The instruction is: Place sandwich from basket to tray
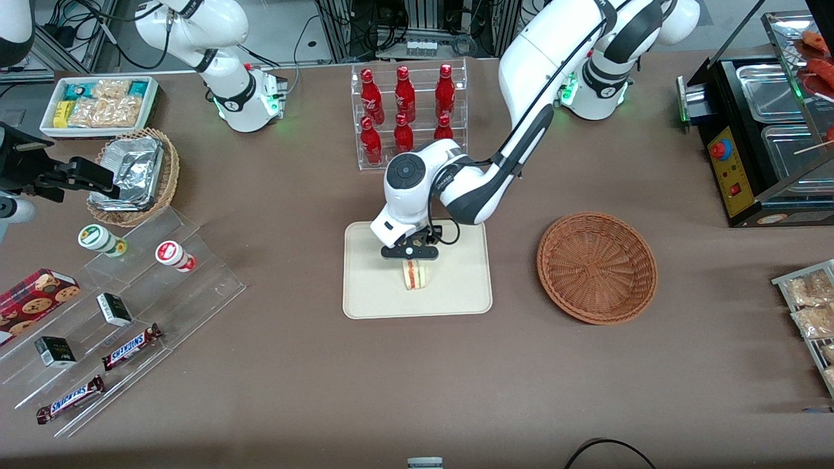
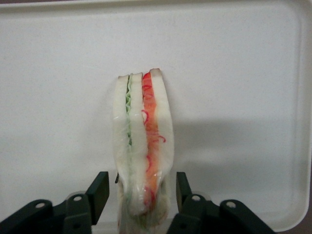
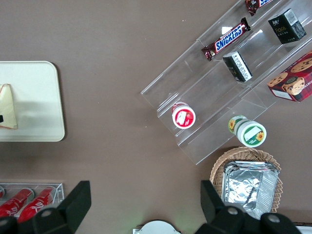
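The sandwich (image 1: 414, 275) (image 2: 144, 141), a clear-wrapped wedge with red-orange and green layers, stands on its edge on the cream-white tray (image 1: 456, 293) (image 2: 234, 73). My left gripper (image 1: 410, 255) (image 2: 141, 190) hangs just above it and is open. One finger (image 2: 100, 187) stands on each side of the sandwich, with a small gap between each pad and the wrap. The reddish-brown wicker basket (image 1: 596, 267) sits empty on the table beside the tray, toward the working arm's end. The right wrist view catches the tray's (image 3: 39, 97) end and part of the sandwich (image 3: 7, 107).
A clear rack of red bottles (image 1: 407, 111) stands farther from the front camera than the tray. Toward the parked arm's end are a tan basket with foil (image 1: 137, 172), a white snack bin (image 1: 101, 104) and acrylic steps (image 1: 130, 306) with snacks. A black food warmer (image 1: 762, 130) stands at the working arm's end.
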Controlling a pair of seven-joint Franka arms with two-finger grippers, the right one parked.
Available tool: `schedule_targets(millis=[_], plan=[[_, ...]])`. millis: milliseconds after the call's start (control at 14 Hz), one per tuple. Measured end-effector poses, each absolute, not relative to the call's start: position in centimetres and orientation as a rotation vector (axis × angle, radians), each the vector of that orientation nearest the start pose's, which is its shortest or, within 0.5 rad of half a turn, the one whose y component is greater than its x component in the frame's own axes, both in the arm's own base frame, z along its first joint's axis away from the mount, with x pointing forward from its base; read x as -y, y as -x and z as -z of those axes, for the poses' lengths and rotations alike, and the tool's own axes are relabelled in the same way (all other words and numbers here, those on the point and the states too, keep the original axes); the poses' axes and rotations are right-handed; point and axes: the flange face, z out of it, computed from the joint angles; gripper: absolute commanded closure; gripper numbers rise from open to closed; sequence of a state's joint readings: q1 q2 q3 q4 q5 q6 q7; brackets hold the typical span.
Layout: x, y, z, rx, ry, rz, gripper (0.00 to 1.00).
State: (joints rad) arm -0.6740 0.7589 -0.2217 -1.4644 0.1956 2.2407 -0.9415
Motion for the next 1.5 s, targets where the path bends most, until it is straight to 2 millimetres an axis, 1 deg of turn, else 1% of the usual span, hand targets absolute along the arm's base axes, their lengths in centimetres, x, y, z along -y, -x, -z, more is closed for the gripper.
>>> schedule_targets(millis=[71, 143, 286, 357, 429, 500, 643, 786, 857, 1000, 1214, 1357, 1500], plan=[[54.4, -48.2, -25.1, 0.013, 3.179, 0.060, 0.00], [54.5, -48.5, -26.6, 0.040, 3.189, 0.081, 0.00], [54.1, -49.3, -30.9, 0.094, 3.198, 0.125, 0.00], [53.3, -49.9, -33.5, 0.130, 3.198, 0.145, 0.00], [52.0, -50.7, -36.2, 0.176, 3.196, 0.165, 0.00], [50.1, -51.9, -38.9, 0.230, 3.189, 0.183, 0.00], [45.3, -54.5, -43.7, 0.363, 3.172, 0.202, 0.00], [40.0, -56.8, -47.8, 0.494, 3.145, 0.216, 0.00], [37.5, -57.6, -49.4, 0.545, 3.129, 0.222, 0.00], [33.4, -58.5, -51.5, 0.587, 3.094, 0.207, 0.00], [27.4, -59.6, -53.3, 0.573, 3.053, 0.166, 0.00], [23.1, -60.0, -54.5, 0.545, 3.037, 0.134, 0.00], [18.7, -60.1, -56.1, 0.496, 3.044, 0.083, 0.00]])
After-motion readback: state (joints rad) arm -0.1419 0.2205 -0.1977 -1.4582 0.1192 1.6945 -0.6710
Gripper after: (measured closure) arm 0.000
